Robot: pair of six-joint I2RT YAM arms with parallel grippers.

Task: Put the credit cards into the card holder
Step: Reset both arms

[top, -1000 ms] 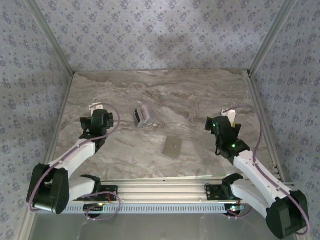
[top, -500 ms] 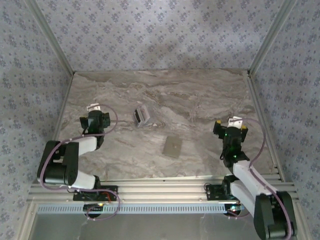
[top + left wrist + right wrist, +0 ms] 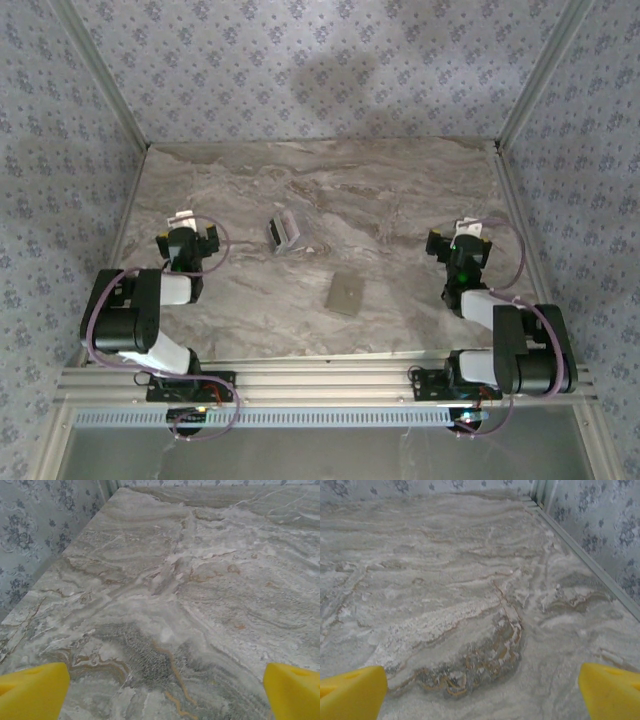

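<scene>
The grey-veined marble table [image 3: 400, 190] bears everything. The black left hand [image 3: 161, 692] hangs well to the left of the flat grey-tan rectangular card holder [image 3: 346, 293], its yellow fingers spread wide over bare stone. The black right hand [image 3: 481, 692] hangs well to the holder's right, its fingers likewise wide apart and holding nothing. No card is in the holder yet, so the step in hand appears to be a first reach. To do it well, the left hand, which is nearer the cards, should come down over one card with its fingers across the short side and take a single card rather than the cluster. The right hand could meanwhile pin the holder so it does not slide. The holder lies flat, its long axis running from the arms towards the far wall, the far end leaning slightly right. The small cluster of thin credit cards [image 3: 284, 232], one dark and the others pale silver-white, sits beyond the holder and to its left, apart from it. Its long axis seems to lean the other way, the far end to the left, though I cannot tell whether the cards lie flat or propped.
</scene>
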